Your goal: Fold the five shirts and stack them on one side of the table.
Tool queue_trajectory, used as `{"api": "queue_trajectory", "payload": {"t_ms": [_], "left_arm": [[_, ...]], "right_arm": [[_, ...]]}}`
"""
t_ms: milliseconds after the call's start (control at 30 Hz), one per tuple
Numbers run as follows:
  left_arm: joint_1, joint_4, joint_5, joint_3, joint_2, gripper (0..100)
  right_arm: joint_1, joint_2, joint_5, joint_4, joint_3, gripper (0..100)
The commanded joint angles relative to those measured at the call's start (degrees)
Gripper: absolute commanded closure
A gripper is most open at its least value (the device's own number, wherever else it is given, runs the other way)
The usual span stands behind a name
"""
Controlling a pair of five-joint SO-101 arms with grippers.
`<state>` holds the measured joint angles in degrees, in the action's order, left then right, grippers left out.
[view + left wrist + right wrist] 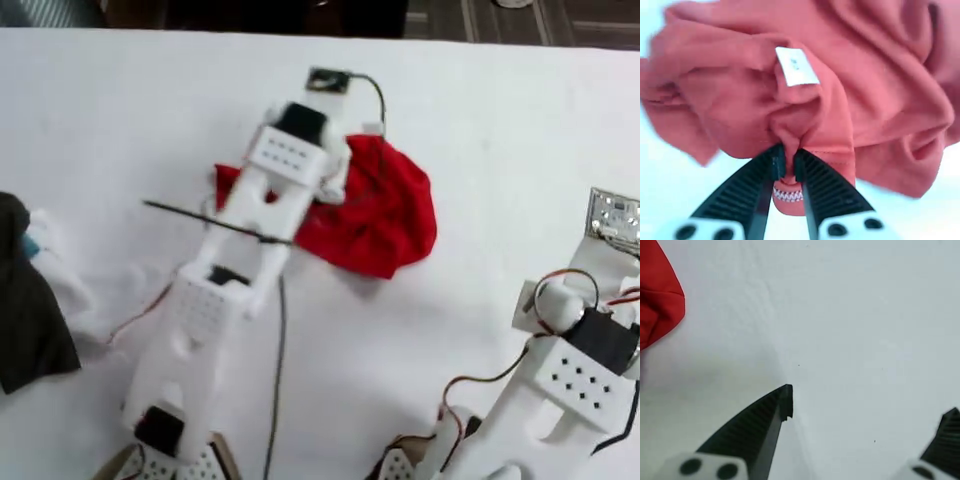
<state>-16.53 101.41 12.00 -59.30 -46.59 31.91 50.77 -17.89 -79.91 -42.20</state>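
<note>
A crumpled red shirt [385,210] lies bunched in the middle of the white table [480,130]. The left arm stretches over its near side in the high view. My left gripper [788,165] is shut on a fold of the red shirt [850,90], just below a white label [796,66]. The right arm [580,375] sits at the table's right front. My right gripper [870,412] hangs open over bare white tabletop, with an edge of the red shirt [657,300] off to one side. Nothing is between its fingers [775,412].
A dark shirt [28,300] lies at the table's left edge with a white and light-blue garment [50,250] beside it. Cables [275,370] run along the table between the two arm bases. A dark floor lies beyond the far table edge.
</note>
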Motion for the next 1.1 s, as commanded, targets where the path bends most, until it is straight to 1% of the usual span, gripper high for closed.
{"api": "queue_trajectory", "payload": {"t_ms": [0,67,133,167,200,367,433,533,633,700,800,833,933,1000,1067], "left_arm": [[5.10,1.14,-16.70,9.63,11.08,97],[7.82,1.05,-26.81,19.21,15.91,98],[10.55,0.97,-36.75,29.14,21.10,98],[11.78,0.97,-40.79,34.07,23.65,98],[13.19,0.88,-43.16,38.73,26.37,98],[21.63,0.09,-45.54,57.19,37.71,98],[25.58,-2.81,-47.56,62.55,40.44,98],[30.24,-8.35,-49.58,67.12,42.20,97],[32.26,-10.29,-48.53,67.38,42.55,95],[32.44,-10.37,-46.59,67.30,42.73,89],[32.88,-9.49,-44.92,65.36,42.73,77],[33.58,-9.05,-44.22,63.87,42.73,75],[36.66,-7.56,-41.41,58.15,42.73,75],[37.89,-5.89,-40.35,55.87,42.55,75],[37.71,-4.75,-40.18,56.75,42.20,75]], "right_arm": [[0.04,0.04,0.26,0.84,0.53,56.7],[-0.31,0.04,0.53,1.63,0.62,56.7],[-2.24,-0.48,0.53,2.42,0.62,56.7],[-3.74,-0.48,0.53,2.42,0.53,56.7],[-5.49,-0.48,0.53,2.24,0.53,56.7],[-16.84,-0.48,0.62,4.00,0.62,56.7],[-20.97,-0.57,0.70,6.20,0.62,56.7],[-25.10,-0.57,3.69,7.96,0.26,56.7],[-27.03,-0.57,4.57,8.22,0.18,56.7],[-27.82,-0.57,4.66,9.71,0.18,56.7],[-27.91,-0.57,4.66,12.18,0.09,56.7],[-27.91,-0.57,4.66,13.23,0.09,56.7],[-29.49,-2.24,4.66,18.68,-0.79,56.7],[-31.78,-6.90,4.66,22.46,-1.41,56.7],[-34.24,-13.67,4.66,23.96,-0.18,56.7]]}}
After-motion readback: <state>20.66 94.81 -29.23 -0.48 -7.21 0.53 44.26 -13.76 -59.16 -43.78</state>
